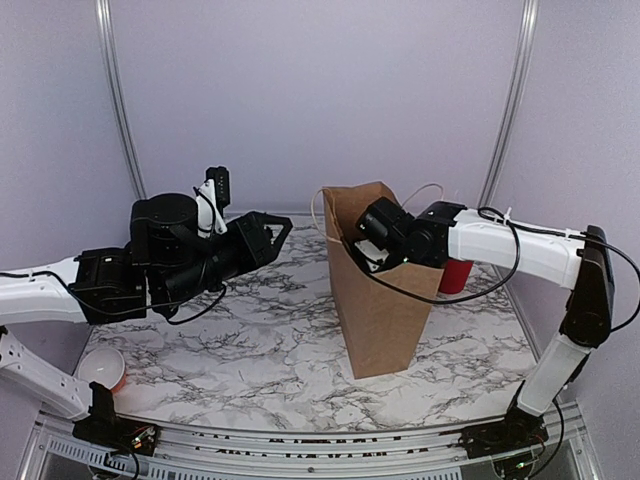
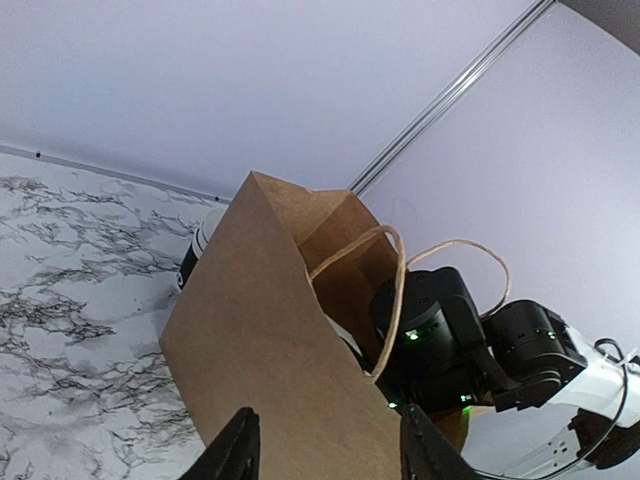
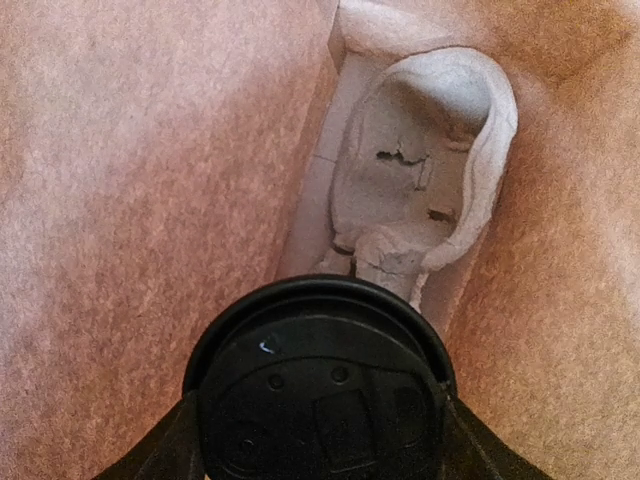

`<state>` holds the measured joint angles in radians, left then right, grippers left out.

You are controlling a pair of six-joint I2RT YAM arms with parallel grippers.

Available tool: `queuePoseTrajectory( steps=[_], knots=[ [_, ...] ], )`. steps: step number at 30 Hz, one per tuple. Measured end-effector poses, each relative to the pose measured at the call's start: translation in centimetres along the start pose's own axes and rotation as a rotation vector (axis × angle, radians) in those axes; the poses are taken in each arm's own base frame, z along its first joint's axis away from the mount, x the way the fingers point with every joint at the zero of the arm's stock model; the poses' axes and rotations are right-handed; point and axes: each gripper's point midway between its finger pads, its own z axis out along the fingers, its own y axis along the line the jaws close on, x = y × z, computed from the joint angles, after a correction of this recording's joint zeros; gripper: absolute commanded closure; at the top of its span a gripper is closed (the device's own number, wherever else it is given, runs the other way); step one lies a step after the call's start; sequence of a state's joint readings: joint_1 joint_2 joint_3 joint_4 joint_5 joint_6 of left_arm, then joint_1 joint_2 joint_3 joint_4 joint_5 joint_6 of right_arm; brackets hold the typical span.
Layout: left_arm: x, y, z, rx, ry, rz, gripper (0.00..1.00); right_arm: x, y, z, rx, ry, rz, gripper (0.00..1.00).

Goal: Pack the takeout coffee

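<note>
The brown paper bag [image 1: 380, 310] stands upright in the middle of the marble table [image 1: 250, 340]. My right gripper [image 1: 358, 250] reaches down into its open top. In the right wrist view the takeout coffee [image 3: 320, 390] shows lid-on from above, its black plastic lid filling the space between my right gripper [image 3: 320, 445] fingers, which are shut on it inside the bag [image 3: 120, 150]. My left gripper [image 1: 272, 232] hangs open left of the bag, apart from it. In the left wrist view the bag [image 2: 270, 340] lies ahead of the open left gripper [image 2: 330, 455].
A moulded grey pulp cup holder lies at the bag's bottom. One red cup [image 1: 455, 275] stands right of the bag, another [image 1: 103, 368] at the near left corner. A black white-rimmed cup [image 2: 198, 248] peeks from behind the bag. Twine handles [image 2: 395, 290] arch over the opening.
</note>
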<state>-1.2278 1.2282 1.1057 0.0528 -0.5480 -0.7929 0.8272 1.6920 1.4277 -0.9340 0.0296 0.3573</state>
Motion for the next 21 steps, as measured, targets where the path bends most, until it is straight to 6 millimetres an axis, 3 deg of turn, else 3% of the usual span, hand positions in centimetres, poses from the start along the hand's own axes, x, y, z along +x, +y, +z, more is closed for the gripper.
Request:
queuePoseTrajectory(
  steps=[5, 9, 12, 17, 21],
  knots=[
    [-0.7, 2.8, 0.5, -0.069, 0.032, 0.100, 0.31, -0.1, 0.0, -0.1, 0.004, 0.003, -0.029, 0.39],
    [-0.6, 3.5, 0.3, -0.054, 0.091, 0.165, 0.21, -0.2, 0.0, -0.1, 0.007, 0.014, -0.049, 0.39],
    [-0.8, 2.9, 0.4, -0.031, 0.139, 0.204, 0.19, -0.3, 0.1, -0.1, 0.010, 0.024, -0.061, 0.39],
    [-2.1, -0.1, 1.9, 0.000, 0.185, 0.248, 0.19, -0.4, 0.2, 0.0, 0.009, 0.032, -0.075, 0.40],
    [-1.2, -0.9, 3.4, 0.002, 0.246, 0.281, 0.24, -0.2, 0.7, -0.1, 0.004, 0.034, -0.094, 0.40]
  ],
)
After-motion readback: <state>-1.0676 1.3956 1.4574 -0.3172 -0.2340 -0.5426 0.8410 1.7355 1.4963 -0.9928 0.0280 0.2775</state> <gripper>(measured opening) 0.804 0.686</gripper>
